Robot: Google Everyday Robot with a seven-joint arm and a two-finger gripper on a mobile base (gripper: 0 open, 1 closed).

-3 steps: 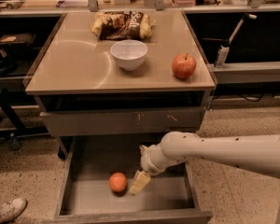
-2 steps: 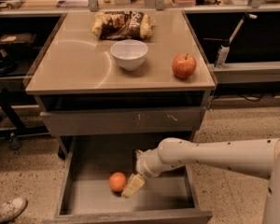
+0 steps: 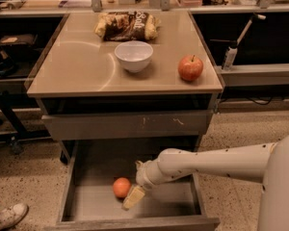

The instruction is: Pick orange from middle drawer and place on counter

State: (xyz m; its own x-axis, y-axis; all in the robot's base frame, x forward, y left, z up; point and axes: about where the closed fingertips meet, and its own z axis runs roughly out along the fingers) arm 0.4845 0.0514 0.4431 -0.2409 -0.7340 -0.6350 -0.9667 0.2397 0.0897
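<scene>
The orange [image 3: 121,187] lies on the floor of the open middle drawer [image 3: 89,202], just beside the lowered gripper [image 3: 134,197], on the side away from the arm; the gripper is open.

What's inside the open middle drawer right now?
The middle drawer holds the orange, with the gripper close beside it. The arm hides some floor; the drawer's shadowed rear can't be checked.
</scene>
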